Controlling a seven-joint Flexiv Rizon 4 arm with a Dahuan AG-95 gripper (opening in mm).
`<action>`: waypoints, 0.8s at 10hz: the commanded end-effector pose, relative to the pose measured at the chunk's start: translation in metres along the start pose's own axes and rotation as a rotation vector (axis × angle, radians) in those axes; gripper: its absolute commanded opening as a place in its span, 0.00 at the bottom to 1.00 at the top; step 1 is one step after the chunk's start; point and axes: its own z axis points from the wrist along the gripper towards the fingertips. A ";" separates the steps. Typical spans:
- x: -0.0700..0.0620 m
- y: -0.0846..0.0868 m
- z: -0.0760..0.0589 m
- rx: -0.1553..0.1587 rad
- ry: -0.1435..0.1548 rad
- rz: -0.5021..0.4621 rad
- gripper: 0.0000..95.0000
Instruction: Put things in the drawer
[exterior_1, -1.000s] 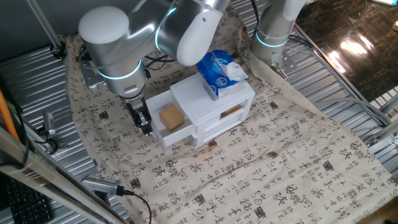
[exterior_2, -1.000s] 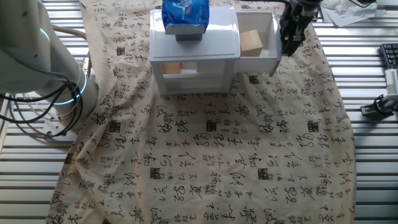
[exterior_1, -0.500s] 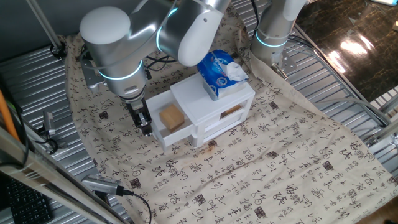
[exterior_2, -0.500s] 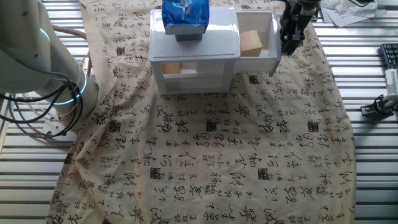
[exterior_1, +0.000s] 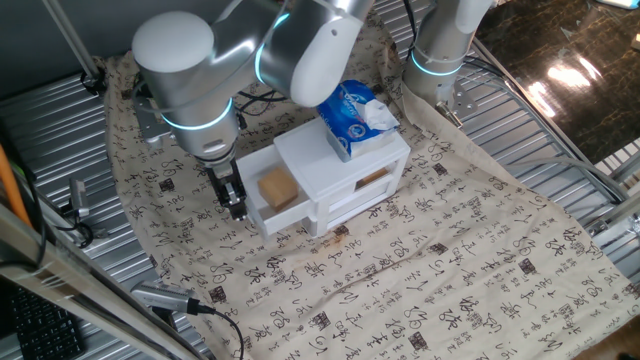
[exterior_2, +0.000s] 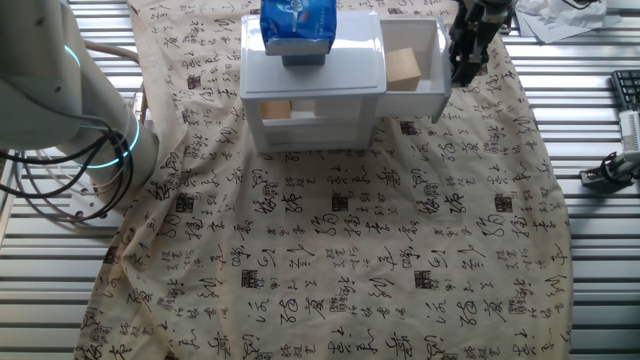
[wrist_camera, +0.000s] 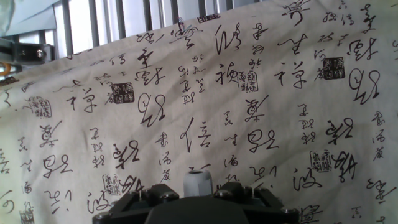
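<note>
The white cabinet's (exterior_1: 330, 160) upper drawer (exterior_1: 288, 214) is pulled out, and the tan wood block (exterior_1: 277, 187) lies inside it. In the other fixed view the block (exterior_2: 404, 67) sits in the open drawer (exterior_2: 415, 100) to the right of the cabinet. My gripper (exterior_1: 234, 204) stands at the drawer's front end, with its fingers down against it (exterior_2: 465, 62). In the hand view the small white knob (wrist_camera: 198, 179) sits between the black fingers of the gripper (wrist_camera: 198, 194), above the printed cloth. The jaws look shut on the knob.
A blue-and-white tissue pack (exterior_1: 355, 115) lies on top of the cabinet. The lower drawer (exterior_1: 372, 180) with the tan slot is closed. A patterned cloth (exterior_1: 420, 270) covers the table. A second arm's base (exterior_1: 440, 50) stands behind the cabinet. Metal slats surround the cloth.
My arm has shifted very slightly towards the cabinet. The drawer, the block and the gripper's hold look the same.
</note>
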 end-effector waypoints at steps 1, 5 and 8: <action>0.002 0.004 0.000 0.001 0.001 0.000 0.60; 0.011 0.006 0.001 0.001 0.000 -0.007 0.60; 0.015 0.006 -0.001 0.007 -0.002 -0.004 0.60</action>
